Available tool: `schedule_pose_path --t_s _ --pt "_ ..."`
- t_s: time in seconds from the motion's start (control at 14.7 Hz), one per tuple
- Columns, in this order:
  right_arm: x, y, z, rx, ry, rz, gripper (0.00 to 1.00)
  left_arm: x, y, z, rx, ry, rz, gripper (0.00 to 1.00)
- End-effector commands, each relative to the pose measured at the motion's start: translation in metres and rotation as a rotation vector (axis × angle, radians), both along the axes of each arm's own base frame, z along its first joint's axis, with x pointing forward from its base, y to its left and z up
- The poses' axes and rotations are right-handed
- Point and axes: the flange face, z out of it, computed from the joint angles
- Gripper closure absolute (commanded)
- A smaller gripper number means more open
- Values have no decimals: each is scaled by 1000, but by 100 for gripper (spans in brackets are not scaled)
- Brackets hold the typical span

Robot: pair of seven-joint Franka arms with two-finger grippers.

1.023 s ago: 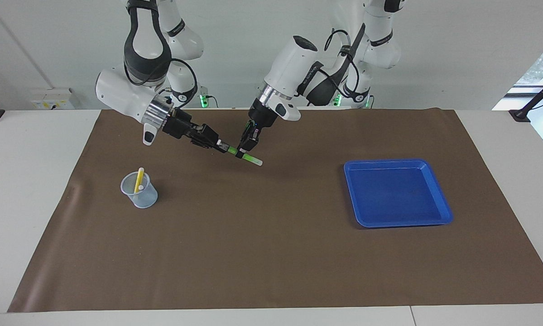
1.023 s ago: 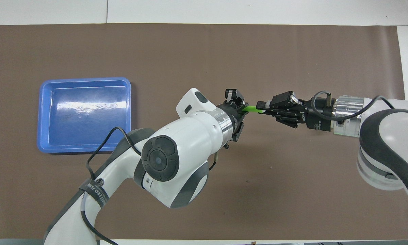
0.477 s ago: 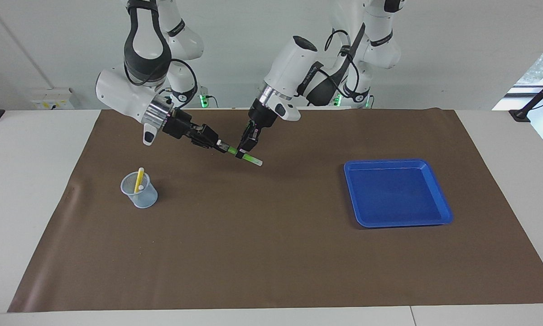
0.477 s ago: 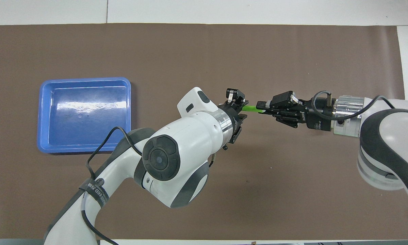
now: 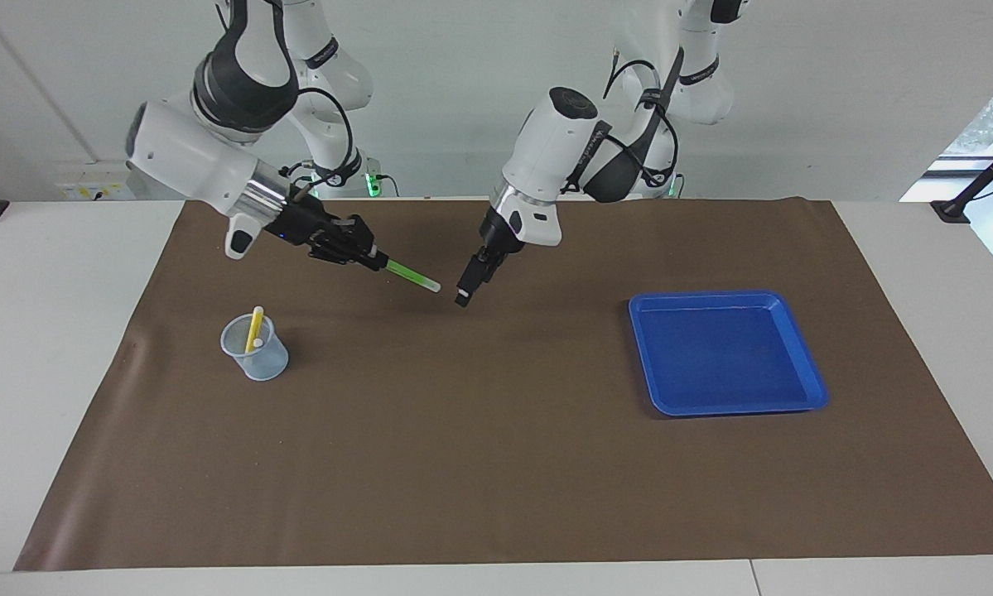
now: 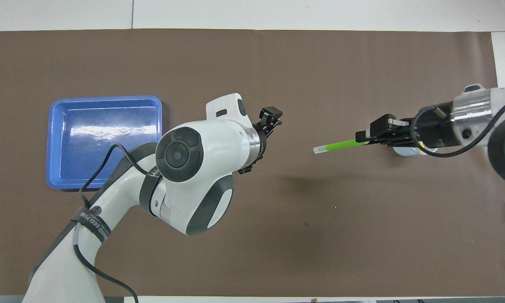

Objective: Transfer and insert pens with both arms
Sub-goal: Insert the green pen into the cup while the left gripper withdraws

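My right gripper [image 5: 373, 259] is shut on one end of the bright green pen [image 5: 411, 276]. It holds the pen in the air, nearly level, with the pale end pointing toward the middle of the brown mat. The pen [image 6: 340, 145] and right gripper [image 6: 362, 139] also show in the overhead view. My left gripper [image 5: 465, 295] hangs open and empty over the mat's middle, apart from the pen's pale end; it also shows in the overhead view [image 6: 271, 117]. The yellow pen [image 5: 254, 329] stands in a clear cup [image 5: 256, 352]. The purple pen is out of view.
An empty blue tray [image 5: 724, 352] lies on the brown mat toward the left arm's end; it also shows in the overhead view [image 6: 105, 141]. In the overhead view the right gripper covers most of the cup [image 6: 407, 151].
My left gripper has let go of the green pen and drawn away toward the tray. My right gripper has carried the pen toward the cup's end of the table.
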Motion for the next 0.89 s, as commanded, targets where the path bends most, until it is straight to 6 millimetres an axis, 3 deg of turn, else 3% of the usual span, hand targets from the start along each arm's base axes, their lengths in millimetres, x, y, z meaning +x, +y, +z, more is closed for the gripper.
schedule_pose_path --t_s 0.0,0.14,0.27,0.34,0.55,0.82 --pt "32 -39 23 -199 -34 229 100 10 51 -9 96 5 -183 0" --pt "33 -60 18 -389 -110 507 100 19 91 -24 140 -20 -308 0" --pt "42 -66 15 -588 -209 797 100 31 140 -38 179 -55 -445 0" --pt "43 -65 11 -616 -227 857 100 35 165 -42 197 -59 -502 0" --pt "42 -65 1 -623 -238 872 100 40 249 -52 258 -74 -632 0" --pt "39 -59 -8 -597 -265 830 100 29 339 -38 266 -73 -747 0"
